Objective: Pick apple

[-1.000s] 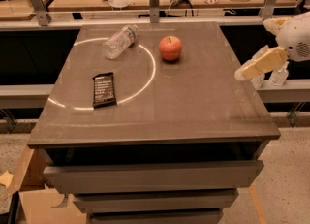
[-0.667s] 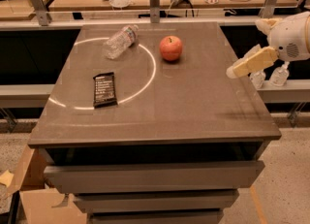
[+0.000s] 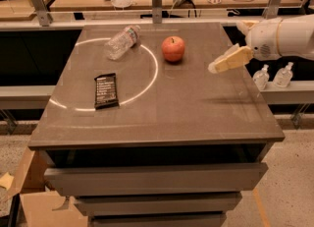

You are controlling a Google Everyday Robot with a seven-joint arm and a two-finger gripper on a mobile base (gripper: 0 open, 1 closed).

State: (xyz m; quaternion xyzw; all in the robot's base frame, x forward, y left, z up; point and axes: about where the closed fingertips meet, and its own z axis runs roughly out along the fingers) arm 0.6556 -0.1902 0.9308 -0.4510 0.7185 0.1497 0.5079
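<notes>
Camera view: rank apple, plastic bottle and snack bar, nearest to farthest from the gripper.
The gripper hangs over the table's right side.
1. Apple: just left of it, toward the back.
2. Plastic bottle: lying on its side, back left.
3. Snack bar: left, nearer the front.

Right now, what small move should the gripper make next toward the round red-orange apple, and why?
Probably ease the gripper left and down toward the round red-orange apple: it hovers above the grey tabletop at the apple's right, apart from it.
</notes>
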